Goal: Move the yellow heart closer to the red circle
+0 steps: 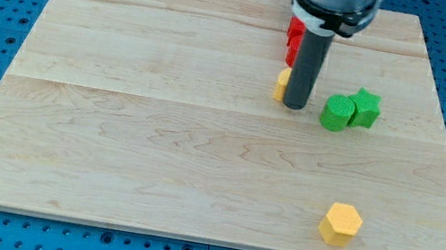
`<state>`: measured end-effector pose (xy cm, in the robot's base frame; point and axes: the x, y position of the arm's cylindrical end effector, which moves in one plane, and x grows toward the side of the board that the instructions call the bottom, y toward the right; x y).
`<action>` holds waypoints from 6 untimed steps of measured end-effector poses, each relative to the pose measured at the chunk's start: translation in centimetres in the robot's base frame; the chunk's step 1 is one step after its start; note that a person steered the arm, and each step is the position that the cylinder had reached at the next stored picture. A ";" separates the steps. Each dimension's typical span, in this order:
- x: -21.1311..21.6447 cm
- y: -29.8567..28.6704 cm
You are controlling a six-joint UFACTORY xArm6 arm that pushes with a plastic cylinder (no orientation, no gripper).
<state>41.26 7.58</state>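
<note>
My tip [294,107] rests on the wooden board [114,125], carrying nothing; it is a bare rod that only pushes. The yellow heart [281,84] sits just at its left in the view, touching or nearly so, mostly hidden behind the rod. Just above it toward the view's top, a red block [293,39] shows as a sliver beside the rod; I take it for the red circle, shape unclear.

Handling judgement: the heart looks a small, rigid, light block, likely to slide easily on smooth pale wood. No hold possible; push low on the side facing away from the red, through its centre, or the lobes may make it spin.

Others: green cylinder-like block [337,113] touching a green star [366,108] at right; yellow hexagon [341,224] well apart, near the bottom edge.
</note>
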 end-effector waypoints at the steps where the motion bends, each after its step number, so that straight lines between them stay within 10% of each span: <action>1: 0.6 -2.2; 6: -3.6 -1.1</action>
